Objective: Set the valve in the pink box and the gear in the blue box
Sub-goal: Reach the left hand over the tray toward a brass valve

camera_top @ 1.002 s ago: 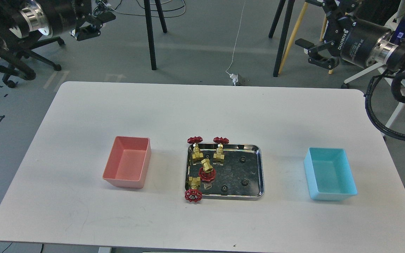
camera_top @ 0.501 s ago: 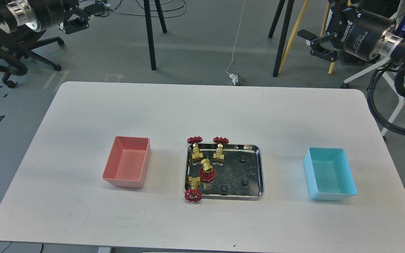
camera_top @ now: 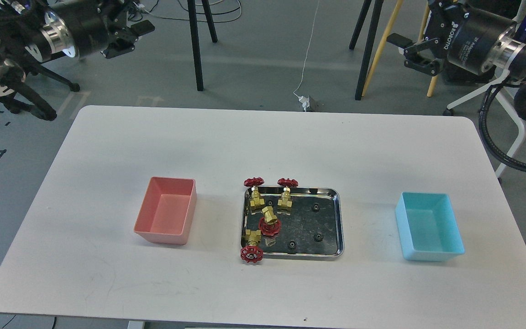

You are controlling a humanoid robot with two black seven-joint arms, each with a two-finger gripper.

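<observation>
Several brass valves with red handwheels lie at the left side of the shiny steel tray [camera_top: 339, 219]; the nearest valve [camera_top: 250, 247] hangs over its front left corner. Several tiny black gears lie in the tray, two gears [camera_top: 318, 236] towards the right. The pink box [camera_top: 166, 217], left of the tray, is empty. The blue box [camera_top: 429, 226], right of it, is empty. My left gripper [camera_top: 128, 40] is open and empty, high beyond the table's far left corner. My right gripper [camera_top: 409, 51] is open and empty, high beyond the far right corner.
The white table [camera_top: 263, 141] holds only the tray and the two boxes. Black tripod legs [camera_top: 195, 45], a yellow pole [camera_top: 379, 45], a cable and a chair base [camera_top: 39, 77] stand on the grey floor behind the table.
My left gripper drew back to the upper left, then came right and down again. My right gripper rose a little. Nothing on the table moved.
</observation>
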